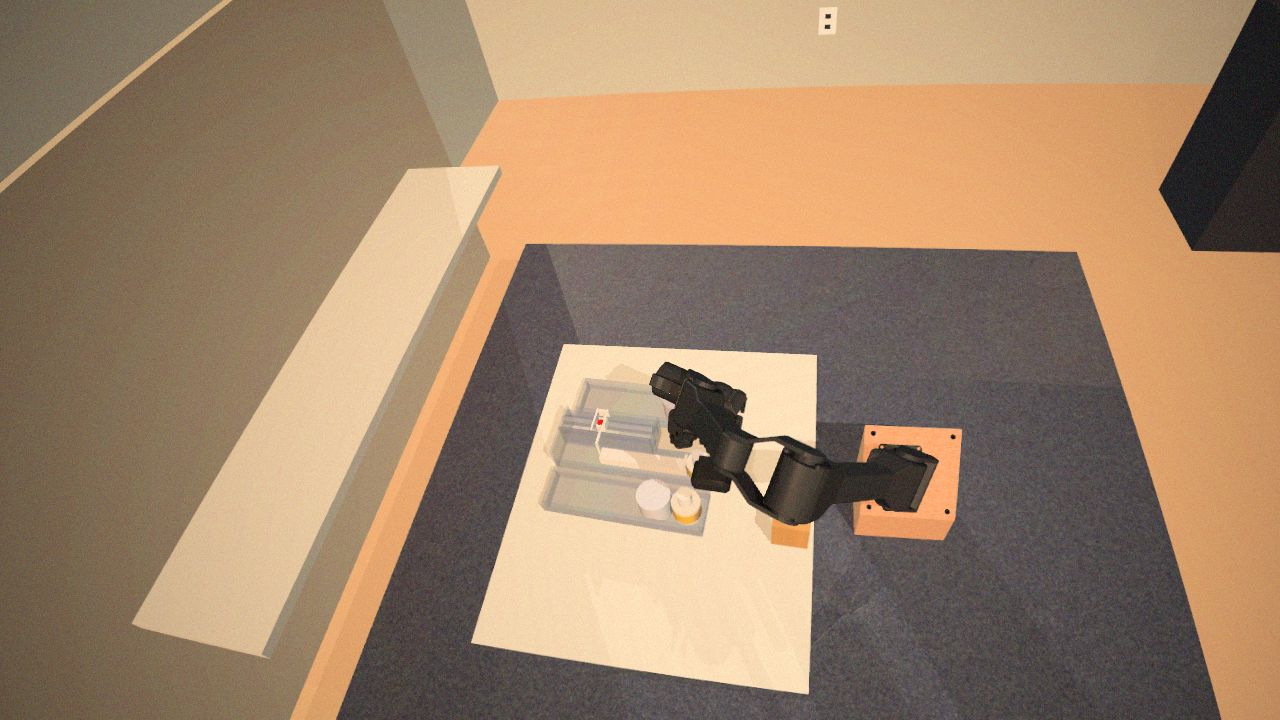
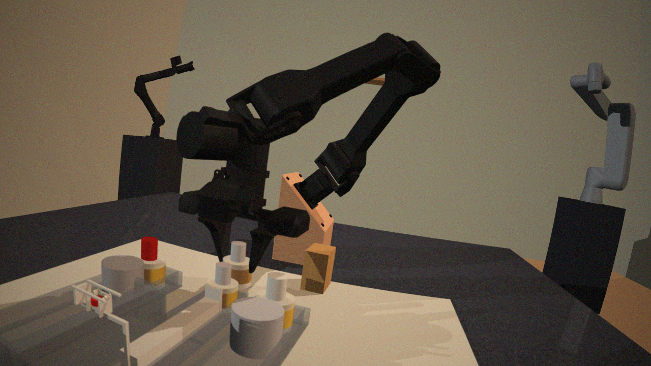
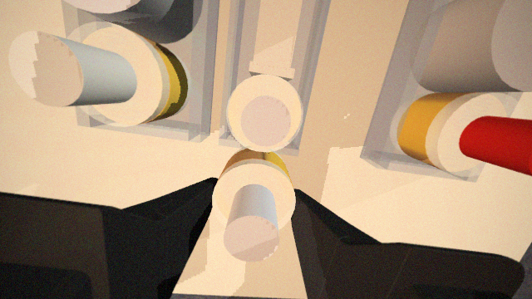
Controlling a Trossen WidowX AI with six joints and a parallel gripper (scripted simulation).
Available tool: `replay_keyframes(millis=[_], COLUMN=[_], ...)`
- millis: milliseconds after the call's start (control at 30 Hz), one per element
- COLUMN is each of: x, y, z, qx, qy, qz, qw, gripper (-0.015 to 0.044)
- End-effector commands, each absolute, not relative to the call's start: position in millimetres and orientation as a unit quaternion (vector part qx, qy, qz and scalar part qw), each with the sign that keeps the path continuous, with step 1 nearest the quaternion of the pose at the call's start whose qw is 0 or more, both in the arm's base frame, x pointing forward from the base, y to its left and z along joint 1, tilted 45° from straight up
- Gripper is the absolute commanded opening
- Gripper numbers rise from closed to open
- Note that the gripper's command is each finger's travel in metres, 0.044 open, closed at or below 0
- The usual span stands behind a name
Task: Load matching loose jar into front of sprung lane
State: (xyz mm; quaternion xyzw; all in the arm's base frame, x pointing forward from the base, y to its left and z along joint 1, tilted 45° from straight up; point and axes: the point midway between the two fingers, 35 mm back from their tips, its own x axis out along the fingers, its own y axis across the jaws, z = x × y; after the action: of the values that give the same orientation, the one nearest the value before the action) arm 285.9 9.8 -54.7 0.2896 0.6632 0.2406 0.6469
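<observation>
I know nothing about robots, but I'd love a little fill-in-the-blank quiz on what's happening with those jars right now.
1. The gripper is shut on a jar with a ____ cap.
2. That held jar sits just in front of the ____ of the three lanes.
3. The jar in the right-hand lane of the wrist view has a ____ cap.
4. Past the table edge, near the arm's wooden mount, stands a small ____ block.

Missing words: grey; middle; red; wooden
</observation>
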Motion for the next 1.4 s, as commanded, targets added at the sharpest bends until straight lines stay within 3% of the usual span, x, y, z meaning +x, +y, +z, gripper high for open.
replay_keyframes(millis=[0,1367], x=[293,313], y=[9,9], z=[-54,-55], qx=[0.289,0.289], qy=[0.658,0.658], qz=[0.242,0.242], qw=[0.651,0.652], gripper=[0.0,0.0])
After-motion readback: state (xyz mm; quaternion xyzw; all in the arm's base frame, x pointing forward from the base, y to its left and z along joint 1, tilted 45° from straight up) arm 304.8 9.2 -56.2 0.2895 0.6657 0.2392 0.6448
